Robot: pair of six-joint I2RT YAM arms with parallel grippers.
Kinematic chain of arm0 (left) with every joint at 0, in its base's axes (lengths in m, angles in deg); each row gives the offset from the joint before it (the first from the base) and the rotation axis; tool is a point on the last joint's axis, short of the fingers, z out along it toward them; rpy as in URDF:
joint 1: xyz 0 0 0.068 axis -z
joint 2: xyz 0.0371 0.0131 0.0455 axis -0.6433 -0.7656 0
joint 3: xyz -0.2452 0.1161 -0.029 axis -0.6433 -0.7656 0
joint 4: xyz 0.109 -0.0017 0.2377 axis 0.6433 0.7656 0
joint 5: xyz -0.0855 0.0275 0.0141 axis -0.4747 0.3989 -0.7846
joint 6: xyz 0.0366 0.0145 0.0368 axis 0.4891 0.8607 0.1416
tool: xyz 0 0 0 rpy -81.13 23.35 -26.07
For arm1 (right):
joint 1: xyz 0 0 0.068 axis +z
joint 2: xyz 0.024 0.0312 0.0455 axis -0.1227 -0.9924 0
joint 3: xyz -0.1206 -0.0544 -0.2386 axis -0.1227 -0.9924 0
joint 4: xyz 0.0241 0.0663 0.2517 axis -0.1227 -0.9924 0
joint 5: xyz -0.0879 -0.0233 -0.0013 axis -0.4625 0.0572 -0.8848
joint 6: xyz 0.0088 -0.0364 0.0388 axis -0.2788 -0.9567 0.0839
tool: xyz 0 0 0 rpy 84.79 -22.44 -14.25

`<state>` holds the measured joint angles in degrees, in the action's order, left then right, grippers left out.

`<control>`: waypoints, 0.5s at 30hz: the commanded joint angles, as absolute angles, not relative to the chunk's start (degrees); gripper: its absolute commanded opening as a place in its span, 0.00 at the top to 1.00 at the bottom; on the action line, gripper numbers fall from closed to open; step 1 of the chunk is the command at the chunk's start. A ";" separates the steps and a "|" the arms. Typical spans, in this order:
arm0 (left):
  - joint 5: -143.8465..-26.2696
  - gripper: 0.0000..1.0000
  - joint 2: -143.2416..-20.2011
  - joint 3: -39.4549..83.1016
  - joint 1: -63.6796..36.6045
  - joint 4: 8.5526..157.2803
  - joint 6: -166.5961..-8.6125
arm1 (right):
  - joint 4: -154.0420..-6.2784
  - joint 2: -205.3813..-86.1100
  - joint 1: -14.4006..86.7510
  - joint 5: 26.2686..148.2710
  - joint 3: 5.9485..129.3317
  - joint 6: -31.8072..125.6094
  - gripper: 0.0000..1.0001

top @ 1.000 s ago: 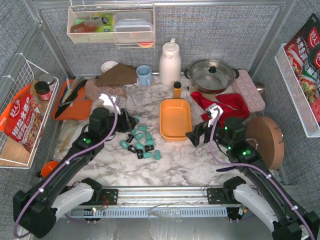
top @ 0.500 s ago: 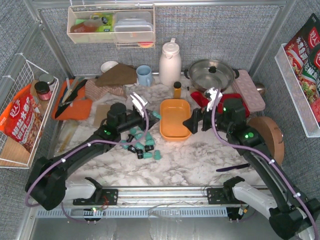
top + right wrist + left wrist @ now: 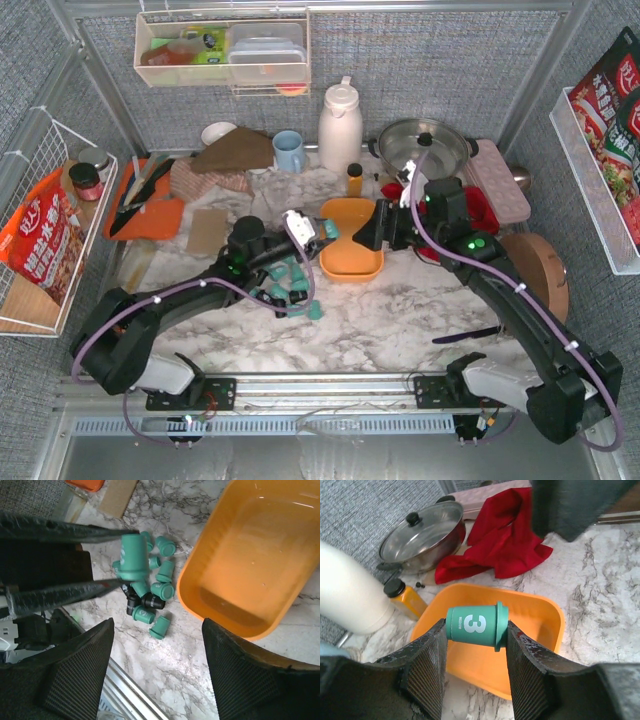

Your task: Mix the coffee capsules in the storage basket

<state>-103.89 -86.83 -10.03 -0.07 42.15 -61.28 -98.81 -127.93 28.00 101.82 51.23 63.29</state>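
The left gripper pinches one teal capsule sideways over the storage basket's left rim, toward the table's far edge (remaining capsules heaped just left), the right gripper gaping empty opposite

glossy orange plastic storage basket, marble-look table

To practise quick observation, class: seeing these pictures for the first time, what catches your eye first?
A teal capsule marked 3, pinched sideways in the left hand, beside the empty orange basket at mid-table. Near it, the other capsules lie clustered on the marble.
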 commanded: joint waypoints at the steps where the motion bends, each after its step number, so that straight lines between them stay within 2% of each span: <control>1: -107.13 0.74 -87.95 -10.74 1.31 36.20 -55.82 | -92.79 -130.33 28.44 104.49 52.26 65.48 0.27; 9: -107.31 0.74 -90.51 -9.53 2.66 35.86 -53.99 | -92.22 -135.36 30.44 105.64 54.67 64.92 0.38; 15: -108.19 0.74 -91.39 -8.57 3.69 35.85 -54.16 | -91.31 -137.70 31.35 105.14 55.26 64.07 0.42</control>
<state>-106.71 -91.07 -9.24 3.12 38.43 -54.86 -93.85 -136.85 31.10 104.71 54.51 64.75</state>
